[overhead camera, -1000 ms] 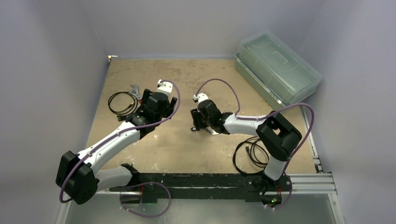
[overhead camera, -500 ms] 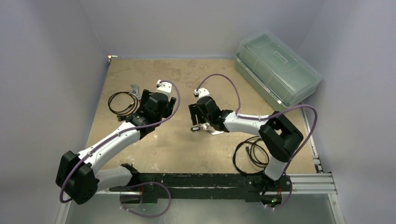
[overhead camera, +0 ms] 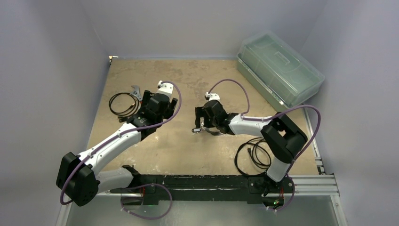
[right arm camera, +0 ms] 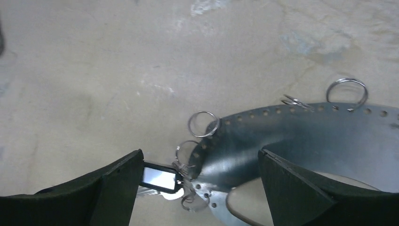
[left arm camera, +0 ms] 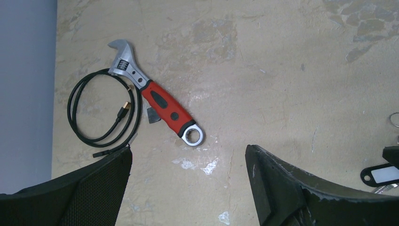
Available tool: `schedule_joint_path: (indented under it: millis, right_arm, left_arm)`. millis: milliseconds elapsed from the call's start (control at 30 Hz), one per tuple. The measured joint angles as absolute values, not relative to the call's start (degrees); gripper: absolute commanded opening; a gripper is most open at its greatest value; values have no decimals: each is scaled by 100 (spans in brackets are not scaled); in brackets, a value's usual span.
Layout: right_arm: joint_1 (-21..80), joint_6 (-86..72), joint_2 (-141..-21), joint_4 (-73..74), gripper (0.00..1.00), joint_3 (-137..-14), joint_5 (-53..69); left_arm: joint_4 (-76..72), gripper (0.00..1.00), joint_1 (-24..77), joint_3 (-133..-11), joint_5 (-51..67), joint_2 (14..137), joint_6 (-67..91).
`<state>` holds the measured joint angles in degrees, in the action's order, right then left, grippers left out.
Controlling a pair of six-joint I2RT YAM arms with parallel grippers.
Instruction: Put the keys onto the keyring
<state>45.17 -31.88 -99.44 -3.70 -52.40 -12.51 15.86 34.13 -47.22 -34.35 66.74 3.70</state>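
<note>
- The right jaws stand wide apart and hold nothing. They are low over the desk [right arm camera: 94, 70], straddling the near end of the keyring [right arm camera: 291, 141]. The left jaws are likewise apart and empty, hovering off to the left.
- Just beside the finger at the left of the right wrist view lies the key [right arm camera: 159, 178]. A black tag with a pale face lies over it, and its silver blade barely shows beneath. It touches the cluster of small split rings [right arm camera: 203, 124] at the keyring's tip; whether it is threaded onto one I cannot tell.
- The keyring is a curved flat silver band with holes along its rim, lying flat and sweeping away to the right.
- The step in hand looks like taking hold of the key.
  - Shift so the tag sits centred between the fingers.
  - Close on the plastic tag, not the thin blade, and keep the loose rings out of the pinch.
  - The left jaws would likely not need to steady the band.
- Farther off, under the left arm, a red-handled wrench [left arm camera: 160, 106] and a coiled black cable [left arm camera: 75, 117] lie well apart from the work.
</note>
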Motion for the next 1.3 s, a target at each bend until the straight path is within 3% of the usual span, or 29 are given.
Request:
schedule_joint_path:
  millis: [533,967,1300]
  right_arm:
    - [4394,-2746,-10851,-1041,92,-6145,-432]
    - [4381,-3074,-9500,-104,99,-5586,-930]
    - [4386,-3599,-9878,97,99,-5352,-694]
  left_arm:
    - [1588,88,3413,-4722,-3439,6674,360]
    - [1586,88,3413,-4722,-3454,6674,344]
    - [1588,88,3413,-4722,-3457,6674,342]
